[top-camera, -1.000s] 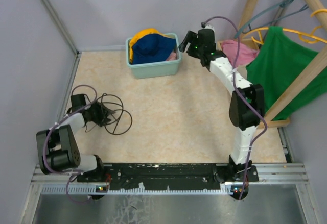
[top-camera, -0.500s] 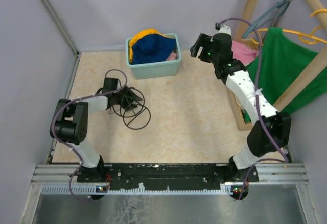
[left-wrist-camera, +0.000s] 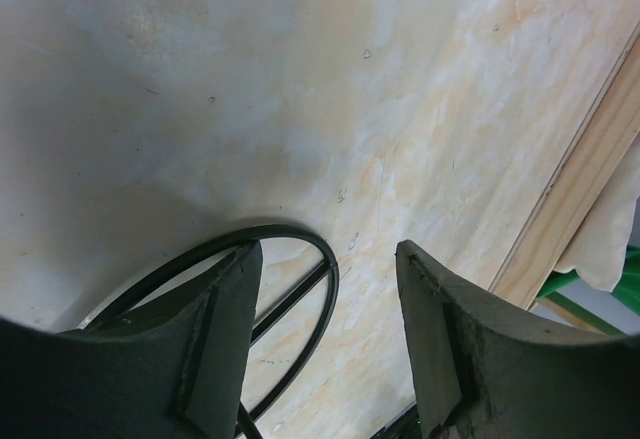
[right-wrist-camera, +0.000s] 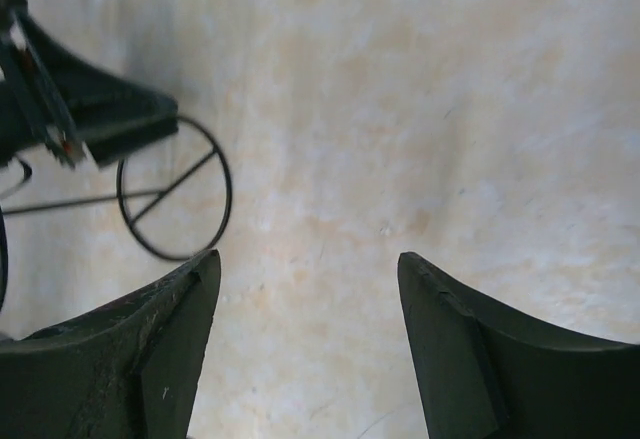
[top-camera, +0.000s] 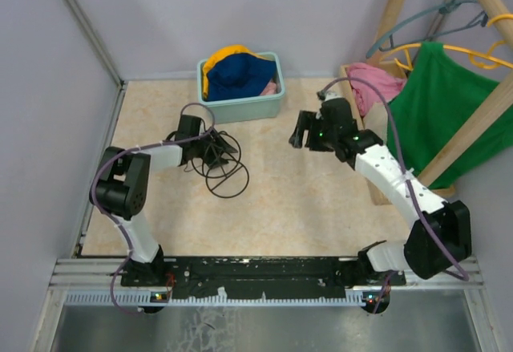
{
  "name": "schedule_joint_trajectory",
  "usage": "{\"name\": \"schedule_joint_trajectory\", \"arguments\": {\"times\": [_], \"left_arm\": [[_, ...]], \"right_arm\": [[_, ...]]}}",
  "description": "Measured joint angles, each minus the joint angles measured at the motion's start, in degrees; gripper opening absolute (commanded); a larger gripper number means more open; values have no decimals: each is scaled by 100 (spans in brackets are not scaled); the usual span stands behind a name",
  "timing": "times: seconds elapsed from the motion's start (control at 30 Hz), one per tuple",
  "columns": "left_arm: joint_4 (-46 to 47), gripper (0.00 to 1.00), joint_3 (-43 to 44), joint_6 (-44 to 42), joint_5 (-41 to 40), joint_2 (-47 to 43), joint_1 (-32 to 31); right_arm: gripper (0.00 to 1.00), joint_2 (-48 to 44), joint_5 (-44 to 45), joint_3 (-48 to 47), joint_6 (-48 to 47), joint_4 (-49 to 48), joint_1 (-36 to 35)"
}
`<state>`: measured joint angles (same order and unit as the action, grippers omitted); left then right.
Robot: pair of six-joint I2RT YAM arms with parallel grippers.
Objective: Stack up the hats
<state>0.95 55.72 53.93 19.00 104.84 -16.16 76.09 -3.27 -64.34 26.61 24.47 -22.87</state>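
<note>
A teal basket [top-camera: 240, 110] stands at the back of the table. In it lie a navy blue hat [top-camera: 240, 75] on top and a yellow-orange hat [top-camera: 218, 57] behind it. A bit of pink fabric [top-camera: 273, 87] shows at the basket's right edge. The beige hat is not in view. My left gripper [top-camera: 218, 155] [left-wrist-camera: 325, 259] is open and empty, low over the table in front of the basket. My right gripper [top-camera: 298, 137] [right-wrist-camera: 308, 264] is open and empty over bare table, right of the basket.
A black wire tangle with round loops [top-camera: 223, 169] lies under my left gripper and shows in both wrist views [left-wrist-camera: 300, 259] [right-wrist-camera: 172, 199]. A wooden rack [top-camera: 473, 127] at the right holds a green shirt [top-camera: 445, 107] and a pink cloth [top-camera: 377, 79]. Grey walls enclose the table.
My right arm has swung from the rack and basket down toward the table's middle. My left gripper has moved right and farther out, and the black wire has shifted right with it.
</note>
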Motion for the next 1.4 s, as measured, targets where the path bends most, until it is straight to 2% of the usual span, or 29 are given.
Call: {"name": "schedule_joint_trajectory", "arguments": {"times": [0.2, 0.6, 0.67, 0.83, 0.97, 1.1, 1.4], "left_arm": [[149, 69, -94, -267, 170, -72, 57], [173, 70, -297, -577, 238, -264, 219], [181, 70, -304, -577, 249, -273, 219], [247, 70, -380, -577, 254, -317, 219], [267, 70, -433, -586, 264, -361, 229], [295, 70, -450, -595, 302, -361, 258], [291, 71, -450, -636, 339, -361, 295]], "right_arm": [[70, 219, -619, 529, 179, 61, -723], [61, 2229, -732, 304, 407, -514, -1832], [56, 2487, -691, 186, 431, -601, -1958], [20, 2695, -586, 48, 496, -844, -2111], [4, 2695, -636, 55, 601, -1191, -2120], [0, 2695, -914, 98, 741, -1700, -2122], [0, 3272, -1405, 33, 903, -2450, -2122]]}}
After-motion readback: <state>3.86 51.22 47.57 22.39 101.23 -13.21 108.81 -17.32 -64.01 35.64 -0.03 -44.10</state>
